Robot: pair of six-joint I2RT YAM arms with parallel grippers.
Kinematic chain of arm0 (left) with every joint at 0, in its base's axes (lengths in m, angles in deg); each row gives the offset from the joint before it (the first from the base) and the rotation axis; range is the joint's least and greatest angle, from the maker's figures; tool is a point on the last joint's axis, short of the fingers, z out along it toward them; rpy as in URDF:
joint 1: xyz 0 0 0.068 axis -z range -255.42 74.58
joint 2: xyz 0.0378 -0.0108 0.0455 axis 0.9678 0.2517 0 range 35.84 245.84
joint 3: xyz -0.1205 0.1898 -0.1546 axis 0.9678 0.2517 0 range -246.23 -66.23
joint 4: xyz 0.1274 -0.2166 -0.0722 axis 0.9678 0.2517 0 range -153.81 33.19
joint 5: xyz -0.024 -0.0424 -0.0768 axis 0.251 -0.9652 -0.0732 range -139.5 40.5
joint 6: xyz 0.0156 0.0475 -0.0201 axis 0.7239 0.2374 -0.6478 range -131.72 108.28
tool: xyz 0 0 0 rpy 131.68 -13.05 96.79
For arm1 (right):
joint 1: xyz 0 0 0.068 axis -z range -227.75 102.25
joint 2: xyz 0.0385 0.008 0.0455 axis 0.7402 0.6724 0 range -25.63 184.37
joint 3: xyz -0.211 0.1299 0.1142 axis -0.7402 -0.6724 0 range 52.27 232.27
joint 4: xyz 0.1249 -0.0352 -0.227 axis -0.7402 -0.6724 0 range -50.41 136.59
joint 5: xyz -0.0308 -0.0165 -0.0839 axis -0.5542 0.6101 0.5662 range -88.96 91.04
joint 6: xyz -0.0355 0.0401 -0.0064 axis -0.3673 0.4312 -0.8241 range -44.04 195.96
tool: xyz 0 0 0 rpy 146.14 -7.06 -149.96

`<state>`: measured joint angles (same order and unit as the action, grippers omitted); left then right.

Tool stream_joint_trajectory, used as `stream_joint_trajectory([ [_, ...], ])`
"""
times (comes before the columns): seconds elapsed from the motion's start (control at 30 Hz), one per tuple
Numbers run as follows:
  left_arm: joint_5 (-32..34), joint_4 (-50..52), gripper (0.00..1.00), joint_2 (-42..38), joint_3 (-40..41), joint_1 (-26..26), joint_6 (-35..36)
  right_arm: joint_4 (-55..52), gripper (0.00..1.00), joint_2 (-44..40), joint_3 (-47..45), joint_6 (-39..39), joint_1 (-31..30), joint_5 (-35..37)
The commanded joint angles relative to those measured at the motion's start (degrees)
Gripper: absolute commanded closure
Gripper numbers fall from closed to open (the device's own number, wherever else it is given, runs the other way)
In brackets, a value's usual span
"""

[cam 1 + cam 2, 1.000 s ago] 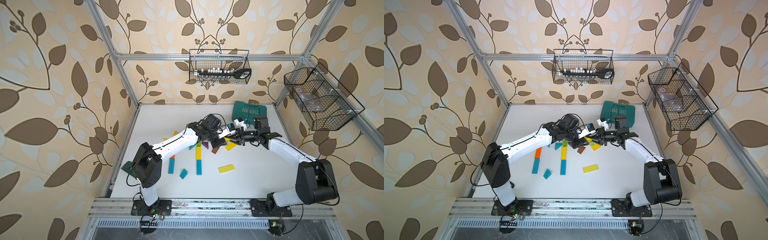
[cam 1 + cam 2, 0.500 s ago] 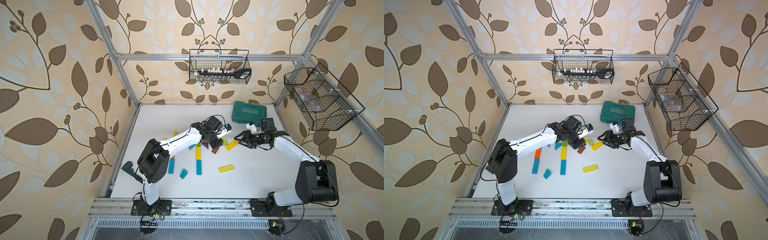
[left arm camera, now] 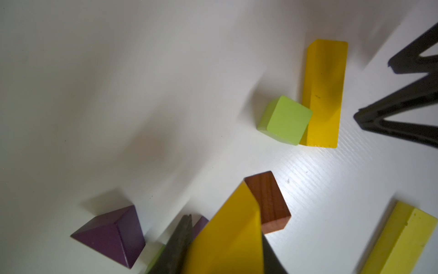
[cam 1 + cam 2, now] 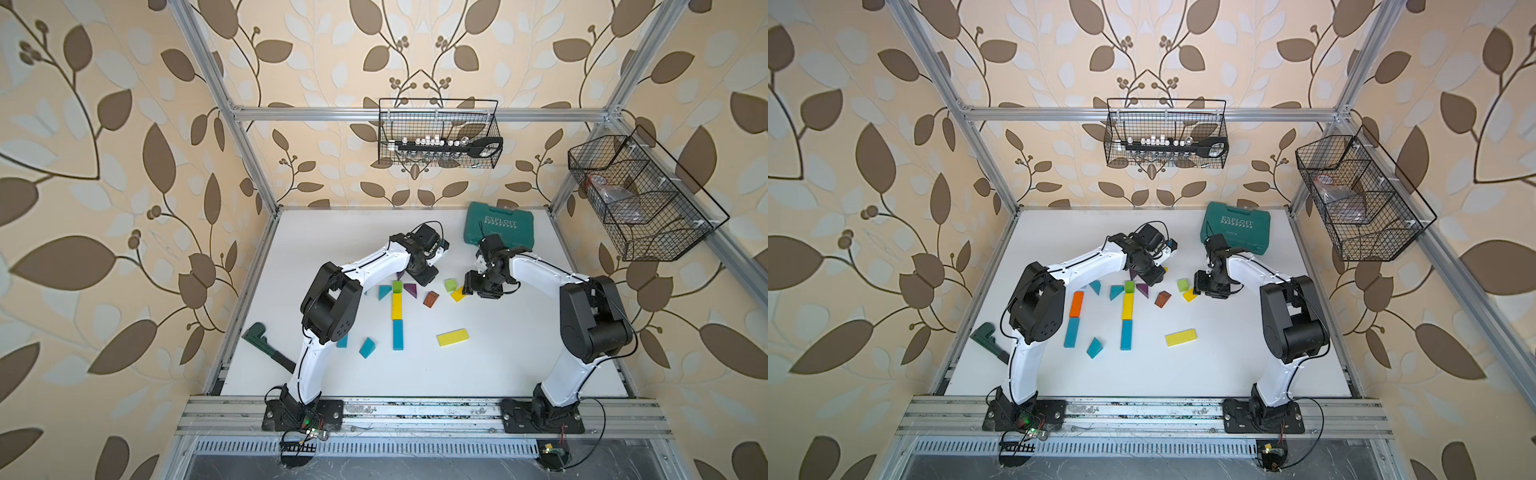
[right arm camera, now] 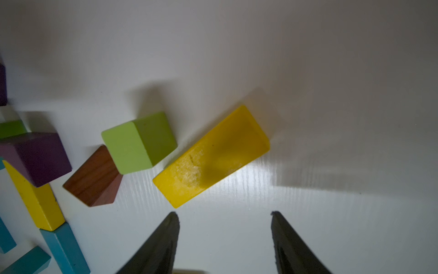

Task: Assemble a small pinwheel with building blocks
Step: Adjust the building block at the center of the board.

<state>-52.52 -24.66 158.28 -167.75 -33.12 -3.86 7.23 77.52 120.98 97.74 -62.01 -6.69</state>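
The building blocks lie mid-table in both top views: a green cube (image 4: 397, 286), a yellow bar (image 4: 397, 306) and a teal bar (image 4: 398, 335) in a line, with a purple wedge (image 4: 410, 289) and a brown wedge (image 4: 431, 299) beside them. My left gripper (image 3: 225, 225) is shut on a yellow wedge (image 3: 227, 237) and hangs over the purple wedge (image 3: 111, 234). My right gripper (image 5: 224, 213) is open and empty. It sits just short of a yellow bar (image 5: 211, 156) that touches a second green cube (image 5: 139, 142).
A teal EXPLOIT case (image 4: 498, 228) stands at the back right, behind the right arm. A lone yellow bar (image 4: 452, 337) and a teal wedge (image 4: 367, 347) lie nearer the front. An orange bar (image 4: 1076, 304) and a teal bar (image 4: 1072, 332) lie left. A dark green tool (image 4: 266, 345) rests just inside the left edge.
The two grippers were close together at the centre. The right one has drawn back to the right, opened and come down by the yellow bar. The left one moved down over the purple wedge.
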Motion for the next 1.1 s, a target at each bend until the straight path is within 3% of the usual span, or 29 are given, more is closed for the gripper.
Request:
stream_joint_trajectory([
  [0.0,0.6,2.1,0.81,1.8,-3.3,0.0,0.0,-1.1,0.36,2.7,3.3,-0.7,-1.7,3.8],
  [0.57,-2.7,4.8,0.8,7.3,-6.9,0.0,-0.7,-3.7,0.36,11.0,8.3,-1.3,-2.5,12.7],
  [1.07,-3.4,5.2,0.79,8.4,-6.9,1.5,-0.2,-2.0,0.45,2.0,-1.0,-5.6,-0.1,10.1],
])
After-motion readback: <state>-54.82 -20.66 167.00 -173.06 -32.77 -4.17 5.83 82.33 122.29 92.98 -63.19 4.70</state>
